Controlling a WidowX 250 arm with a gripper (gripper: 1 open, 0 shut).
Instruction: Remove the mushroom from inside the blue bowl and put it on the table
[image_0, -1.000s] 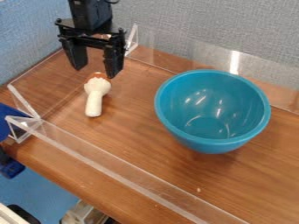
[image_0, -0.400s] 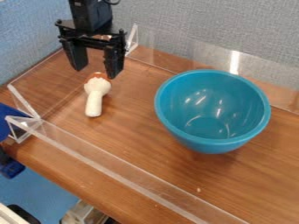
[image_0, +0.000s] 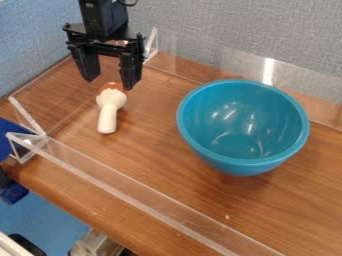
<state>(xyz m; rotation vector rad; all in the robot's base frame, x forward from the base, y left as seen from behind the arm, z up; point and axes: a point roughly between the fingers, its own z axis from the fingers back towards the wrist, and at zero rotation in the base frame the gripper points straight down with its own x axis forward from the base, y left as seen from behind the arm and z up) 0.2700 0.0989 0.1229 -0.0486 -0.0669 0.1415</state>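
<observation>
Both black fingers (image_0: 90, 66) of the gripper (image_0: 110, 72) hung spread wide apart in the upper left of the frame, pointing down and grasping nothing. Just below them the mushroom (image_0: 110, 110) lay on its side on the table (image_0: 147, 160), its orange-brown cap toward the gripper and its cream stem toward the near clear wall (image_0: 120, 195). Right of centre sat the blue bowl (image_0: 243, 125), upright, its glossy inside bare, well apart from the mushroom.
</observation>
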